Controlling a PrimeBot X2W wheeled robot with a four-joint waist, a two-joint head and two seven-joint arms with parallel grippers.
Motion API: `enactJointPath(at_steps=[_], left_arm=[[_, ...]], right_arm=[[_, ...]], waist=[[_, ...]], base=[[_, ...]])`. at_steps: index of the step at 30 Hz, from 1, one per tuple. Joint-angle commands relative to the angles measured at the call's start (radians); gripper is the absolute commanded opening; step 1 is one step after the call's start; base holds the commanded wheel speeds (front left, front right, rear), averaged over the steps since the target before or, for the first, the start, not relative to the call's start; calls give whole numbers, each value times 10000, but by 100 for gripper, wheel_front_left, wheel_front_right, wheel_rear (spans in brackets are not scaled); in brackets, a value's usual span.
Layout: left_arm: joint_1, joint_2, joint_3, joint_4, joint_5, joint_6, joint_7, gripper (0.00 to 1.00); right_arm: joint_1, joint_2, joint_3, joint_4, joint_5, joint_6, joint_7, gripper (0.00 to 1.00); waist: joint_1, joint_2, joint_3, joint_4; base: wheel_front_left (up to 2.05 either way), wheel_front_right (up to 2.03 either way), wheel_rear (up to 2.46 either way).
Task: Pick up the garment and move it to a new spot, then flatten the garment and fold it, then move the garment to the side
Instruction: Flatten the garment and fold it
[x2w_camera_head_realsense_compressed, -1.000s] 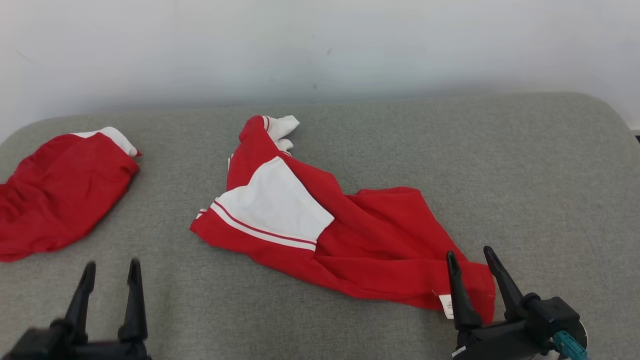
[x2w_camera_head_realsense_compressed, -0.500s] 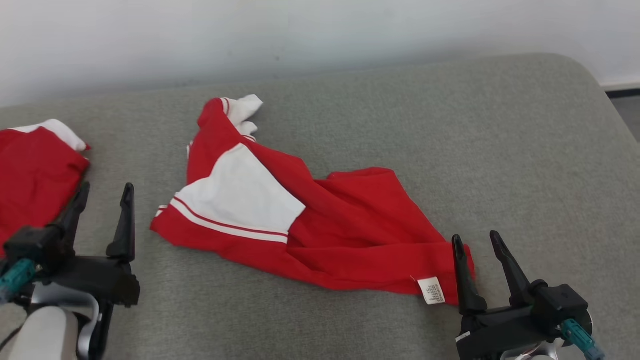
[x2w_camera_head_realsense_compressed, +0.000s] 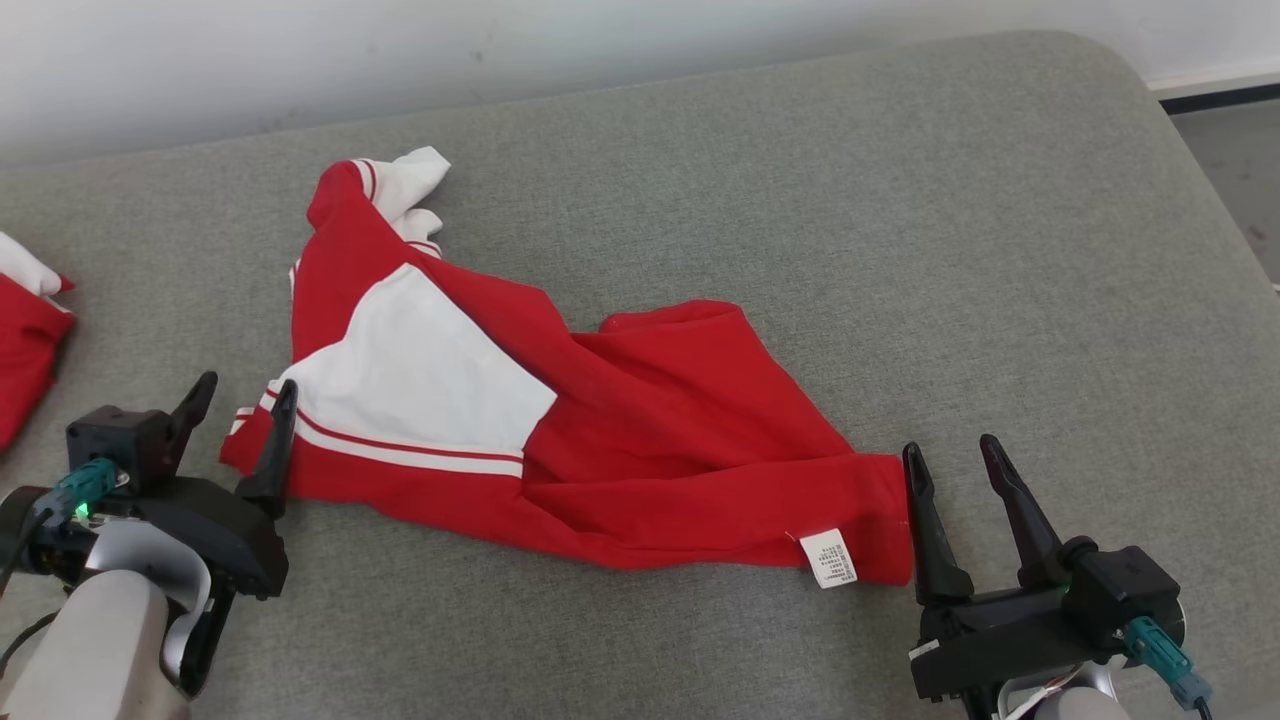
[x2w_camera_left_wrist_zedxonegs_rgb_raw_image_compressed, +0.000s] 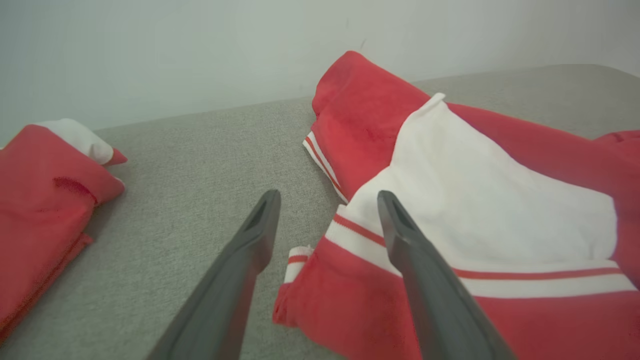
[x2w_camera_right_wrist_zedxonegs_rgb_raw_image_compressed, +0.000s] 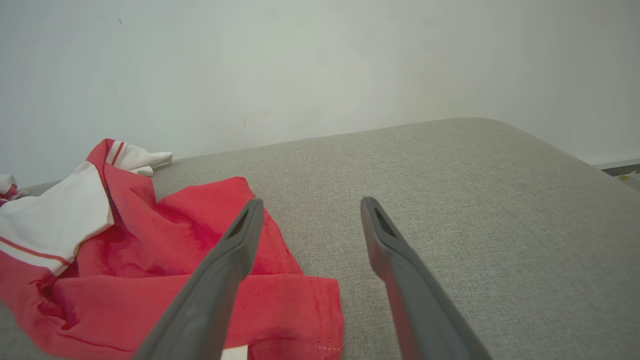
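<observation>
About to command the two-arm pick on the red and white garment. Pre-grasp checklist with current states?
1. Left tool open and empty: ok.
2. Right tool open and empty: ok.
3. Garment corner between the left tool's fingers: ok. The left wrist view shows the striped corner in the gap.
4. Garment corner by the white label between the right tool's fingers: ok, but barely. It sits close to one finger.
5. Fingertips low enough to catch cloth: cannot tell.
6. Second red garment apart from the left tool: ok.
</observation>
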Motion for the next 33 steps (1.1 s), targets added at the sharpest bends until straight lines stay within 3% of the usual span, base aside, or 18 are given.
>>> enactJointPath(at_steps=[1, 9, 10, 11, 12, 20, 28, 31, 33], left_arm=[[-177, 117, -137, 274, -186, 19, -75, 100], [-682, 161, -1215, 1497, -905, 18, -248, 100], [-741, 147, -1338, 1595, -984, 18, -272, 82], [-833, 187, -1451, 1690, -1070, 19, -314, 35], [-894, 196, -1592, 1735, -1191, 17, -370, 0], [-1022, 314, -2589, 2043, -1858, 18, -662, 0], [-559, 310, -2318, 1371, -1759, 40, -881, 0], [-319, 321, -1781, 399, -1529, 360, -888, 0], [141, 270, -1327, -419, -1263, 620, -875, 85]], right_arm=[[-67, 4, 24, -19, -15, -26, -4, 100], [-82, 4, 11, -49, -65, -26, -4, 100], [-78, 2, 5, -52, -74, -26, -4, 100], [-79, 2, 4, -57, -81, -26, -4, 100], [-86, 4, 0, -60, -90, -26, -4, 100], [24, 2, 6, 40, -116, -26, -4, 100], [362, 4, -93, 67, -53, -26, -4, 100], [416, 1, -62, 69, -33, -26, -4, 100], [425, -2, -105, 42, 14, -26, -4, 100]], waist=[[-2, -1, 62, -84], [-2, -1, 147, -205], [-2, -1, 147, -205], [-2, -1, 150, -206], [-2, -1, 151, -207], [-2, -1, -151, -133], [-2, -1, -613, 284], [-2, -1, -748, 457], [-2, -1, -841, 579]], base=[[0, 0, 0], [0, 0, 0], [0, 0, 0], [0, 0, 0], [0, 0, 0], [0, 0, 0], [0, 0, 0], [0, 0, 0], [0, 0, 0]])
